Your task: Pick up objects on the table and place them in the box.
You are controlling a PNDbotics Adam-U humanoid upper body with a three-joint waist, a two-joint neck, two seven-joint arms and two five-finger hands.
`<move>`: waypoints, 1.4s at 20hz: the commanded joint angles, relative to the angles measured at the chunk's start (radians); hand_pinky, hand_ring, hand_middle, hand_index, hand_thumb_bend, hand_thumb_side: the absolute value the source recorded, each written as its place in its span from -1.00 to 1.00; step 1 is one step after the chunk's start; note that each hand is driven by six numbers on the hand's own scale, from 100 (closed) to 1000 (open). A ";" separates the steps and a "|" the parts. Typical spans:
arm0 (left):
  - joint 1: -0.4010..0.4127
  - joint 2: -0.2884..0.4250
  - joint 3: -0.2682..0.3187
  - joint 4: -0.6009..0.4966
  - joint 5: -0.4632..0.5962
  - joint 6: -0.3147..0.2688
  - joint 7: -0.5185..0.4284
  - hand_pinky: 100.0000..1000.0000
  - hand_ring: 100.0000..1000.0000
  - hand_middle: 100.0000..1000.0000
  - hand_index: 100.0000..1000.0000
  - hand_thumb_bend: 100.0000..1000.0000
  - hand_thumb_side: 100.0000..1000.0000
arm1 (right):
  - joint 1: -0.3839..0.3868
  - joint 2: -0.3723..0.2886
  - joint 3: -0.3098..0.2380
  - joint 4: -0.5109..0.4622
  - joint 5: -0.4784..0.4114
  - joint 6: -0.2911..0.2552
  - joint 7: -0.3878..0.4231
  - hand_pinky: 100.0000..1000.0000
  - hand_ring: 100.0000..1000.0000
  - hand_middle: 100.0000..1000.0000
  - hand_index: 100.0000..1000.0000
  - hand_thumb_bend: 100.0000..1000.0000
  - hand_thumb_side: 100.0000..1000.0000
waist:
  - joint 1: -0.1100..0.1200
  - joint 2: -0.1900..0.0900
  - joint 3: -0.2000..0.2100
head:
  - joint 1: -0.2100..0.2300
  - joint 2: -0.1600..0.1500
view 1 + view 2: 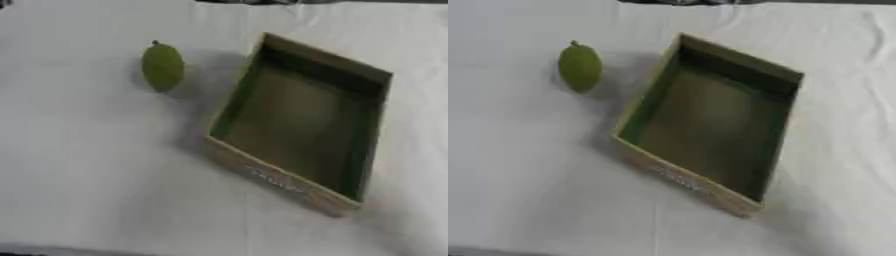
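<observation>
neither robot hand shows in either view, left or right, so whether they are released, clenched or grasping anything cannot be told.

left eye view: a white cloth-covered table fills the frame, with soft creases near the far edge. a small green oval fruit with a dark stem tip lies on the cloth in the upper left part, its long axis running roughly toward and away from the camera, stem end at the far side. it casts a faint shadow to its right. just to the right of it, apart and not touching, stands an open rectangular cardboard box with tan outer walls and a green lining. the box sits askew, turned so one corner points toward the lower right. its inside floor is brownish and nothing can be seen lying in it. pale marking on the near outer wall is too blurred to read. the fruit is outside the box, on the table near the box's far left corner.

right eye view: same layout, everything shifted a little to the left. the fruit lies near the upper left, a strip of bare cloth between it and the box's left wall. the box's green inner walls show on the left, far and right sides. a dark strip runs along the top edge beyond the table; what it is cannot be told.
</observation>
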 commanded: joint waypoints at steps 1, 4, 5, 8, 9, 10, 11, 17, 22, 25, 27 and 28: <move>-0.055 -0.014 -0.021 0.044 -0.042 -0.016 -0.043 0.59 0.72 0.62 0.80 -1.00 -0.60 | -0.019 -0.028 -0.001 -0.016 -0.011 -0.003 0.007 0.60 0.38 0.10 0.43 -1.00 -0.18 | 0.003 -0.029 0.002 | 0.004 0.006; -0.095 -0.062 -0.040 0.091 -0.086 -0.028 -0.077 0.62 0.74 0.64 0.82 -1.00 -0.62 | -0.025 -0.026 0.002 -0.016 -0.015 -0.005 0.011 0.60 0.38 0.10 0.43 -1.00 -0.18 | 0.002 -0.031 0.003 | 0.005 0.006; -0.107 -0.081 -0.047 0.102 -0.101 -0.030 -0.088 0.62 0.73 0.64 0.83 -1.00 -0.70 | -0.027 -0.025 0.003 -0.016 -0.016 -0.004 0.013 0.60 0.38 0.10 0.43 -1.00 -0.18 | 0.001 -0.032 0.004 | 0.005 0.006; -0.138 -0.129 -0.069 0.131 -0.150 -0.034 -0.113 0.63 0.73 0.64 0.85 -1.00 -0.76 | -0.030 -0.020 0.005 -0.016 -0.019 -0.004 0.017 0.60 0.38 0.10 0.43 -1.00 -0.18 | 0.000 -0.033 0.006 | 0.006 0.003; -0.144 -0.142 -0.076 0.139 -0.166 -0.035 -0.119 0.63 0.73 0.64 0.85 -1.00 -0.76 | -0.031 -0.019 0.006 -0.016 -0.019 -0.004 0.018 0.60 0.38 0.10 0.43 -1.00 -0.18 | 0.000 -0.033 0.006 | 0.006 0.002; -0.148 -0.159 -0.082 0.150 -0.182 -0.032 -0.125 0.63 0.74 0.65 0.85 -1.00 -0.74 | -0.032 -0.017 0.006 -0.016 -0.020 -0.004 0.019 0.60 0.38 0.10 0.43 -1.00 -0.18 | 0.000 -0.033 0.006 | 0.006 0.000; -0.151 -0.177 -0.087 0.160 -0.198 -0.026 -0.134 0.64 0.74 0.66 0.85 -1.00 -0.73 | -0.032 -0.016 0.007 -0.016 -0.021 -0.004 0.020 0.60 0.38 0.10 0.43 -1.00 -0.18 | 0.000 -0.033 0.006 | 0.006 -0.002; -0.145 -0.250 -0.098 0.178 -0.294 0.025 -0.142 0.68 0.79 0.73 0.94 -1.00 -0.66 | -0.028 -0.014 0.007 -0.016 -0.023 -0.003 0.020 0.60 0.38 0.10 0.43 -1.00 -0.18 | 0.005 -0.032 0.007 | 0.002 -0.009; -0.134 -0.290 -0.107 0.175 -0.378 0.056 -0.128 0.69 0.81 0.76 0.96 -1.00 -0.52 | -0.025 -0.012 0.007 -0.016 -0.025 -0.002 0.021 0.61 0.38 0.10 0.43 -1.00 -0.18 | 0.004 -0.031 0.008 | 0.001 -0.008; -0.128 -0.303 -0.110 0.189 -0.406 0.052 -0.133 0.71 0.84 0.79 0.97 -1.00 -0.26 | -0.024 -0.011 0.007 -0.016 -0.025 -0.002 0.021 0.61 0.38 0.10 0.43 -1.00 -0.18 | 0.004 -0.030 0.008 | 0.002 -0.009; -0.124 -0.307 -0.113 0.199 -0.404 0.050 -0.151 0.71 0.85 0.79 0.97 -1.00 -0.24 | -0.023 -0.011 0.007 -0.016 -0.026 -0.002 0.021 0.61 0.38 0.10 0.43 -1.00 -0.18 | 0.004 -0.030 0.007 | 0.002 -0.009; -0.124 -0.308 -0.112 0.201 -0.401 0.049 -0.161 0.74 0.88 0.82 0.97 -1.00 0.09 | -0.022 -0.011 0.007 -0.016 -0.026 -0.001 0.021 0.61 0.39 0.10 0.44 -1.00 -0.18 | 0.004 -0.030 0.008 | 0.002 -0.009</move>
